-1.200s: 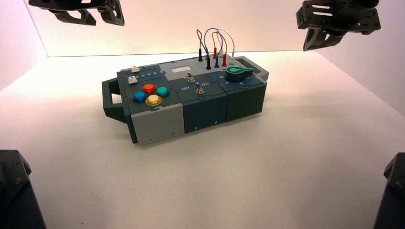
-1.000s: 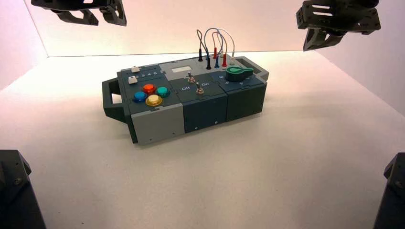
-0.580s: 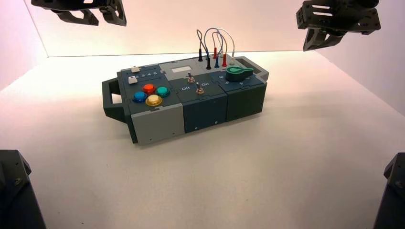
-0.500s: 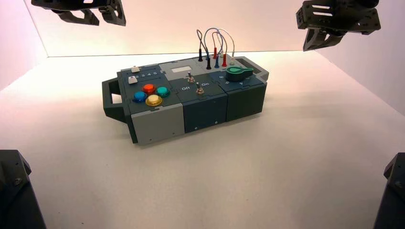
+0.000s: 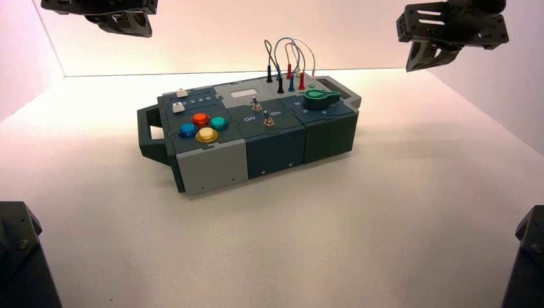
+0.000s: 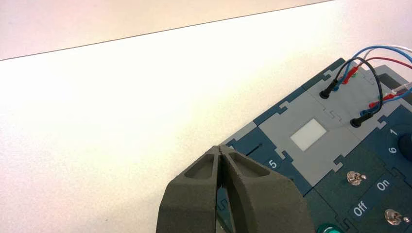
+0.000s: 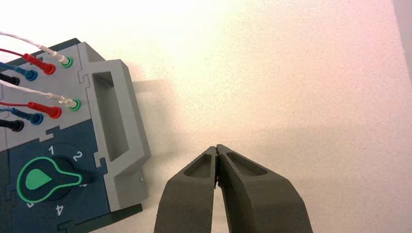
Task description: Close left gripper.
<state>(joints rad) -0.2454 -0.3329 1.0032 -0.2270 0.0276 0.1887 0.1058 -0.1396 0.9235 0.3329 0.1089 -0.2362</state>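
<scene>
My left gripper point(image 5: 133, 27) hangs high above the table at the far left, behind the box's left end. In the left wrist view its two pointed jaws point(image 6: 220, 148) meet at the tips and hold nothing; they hover over the dark blue slider panel of the box point(image 6: 335, 145). My right gripper point(image 5: 416, 64) hangs high at the far right. In the right wrist view it point(image 7: 216, 147) is shut and empty, over bare table beside the box's grey handle point(image 7: 116, 126).
The box point(image 5: 212, 165) stands mid-table, turned slightly. It bears four coloured buttons point(image 5: 204, 126), two toggle switches point(image 5: 262, 112), a green knob point(image 5: 319, 98) and plugged wires point(image 5: 289, 64). Black blocks point(image 5: 19, 256) sit at both near corners.
My left gripper's jaws, spread apart in the earlier frames, have come together. The right gripper and the box have barely moved.
</scene>
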